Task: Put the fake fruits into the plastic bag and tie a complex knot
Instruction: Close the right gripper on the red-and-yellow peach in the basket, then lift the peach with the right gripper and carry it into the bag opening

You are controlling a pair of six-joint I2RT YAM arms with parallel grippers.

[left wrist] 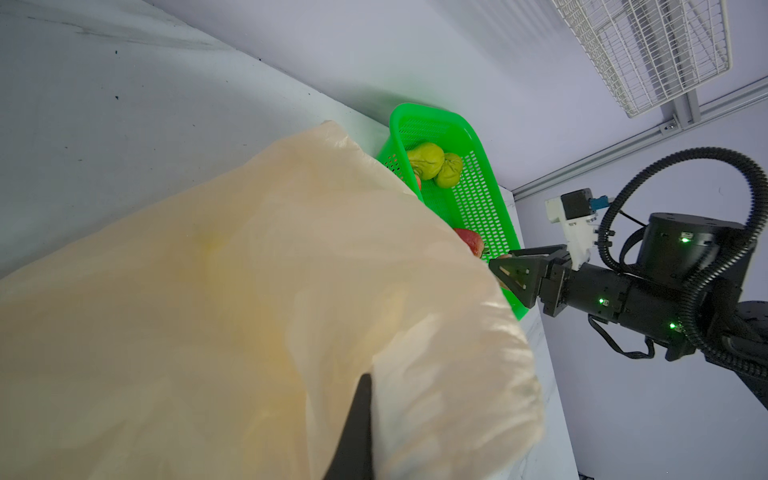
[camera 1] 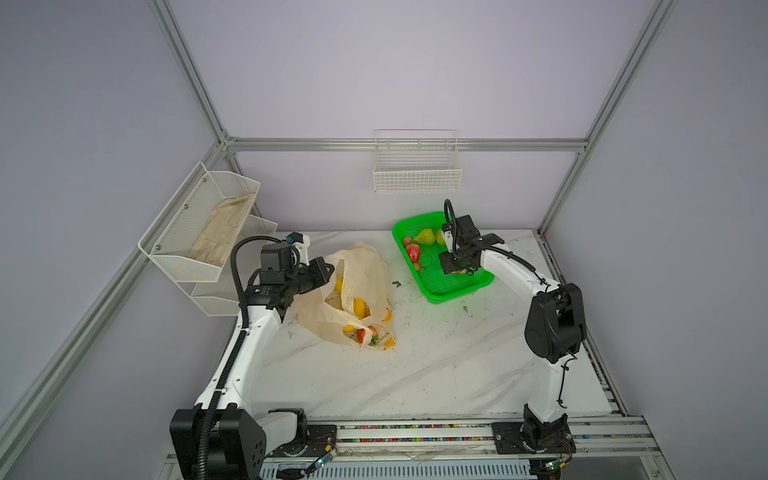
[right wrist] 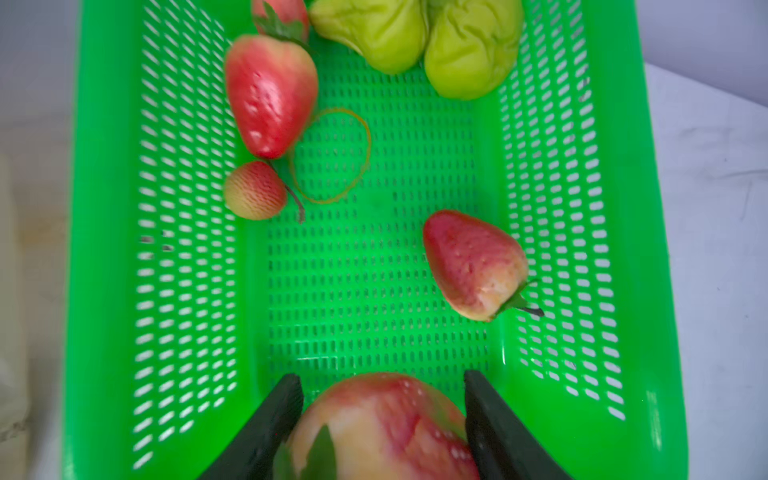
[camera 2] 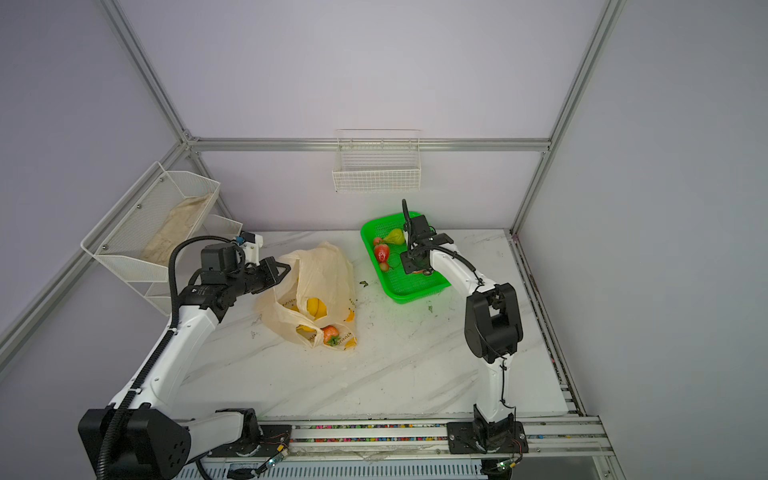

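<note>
The cream-peach plastic bag (camera 1: 357, 270) (camera 2: 328, 266) lies open on the table, with a yellow banana bunch (camera 1: 358, 307) and a strawberry (camera 1: 362, 334) inside. My left gripper (camera 1: 328, 270) is shut on the bag's raised edge. In the left wrist view the bag (left wrist: 249, 291) drapes over one dark finger (left wrist: 359, 424). My right gripper (right wrist: 382, 399) is low in the green basket (right wrist: 104, 249), shut on a large strawberry (right wrist: 382, 424). Also in the basket are two strawberries (right wrist: 270, 95) (right wrist: 473, 266), a small pale one (right wrist: 254, 190) and two green pears (right wrist: 374, 33) (right wrist: 469, 45).
The green basket (camera 1: 457, 291) stands at the back right of the marble table (camera 1: 415, 365). A thin band loop (right wrist: 332, 156) lies on its floor. A wire basket (camera 1: 417, 170) hangs on the back wall. A mesh shelf (camera 1: 199, 224) on the left holds a cloth.
</note>
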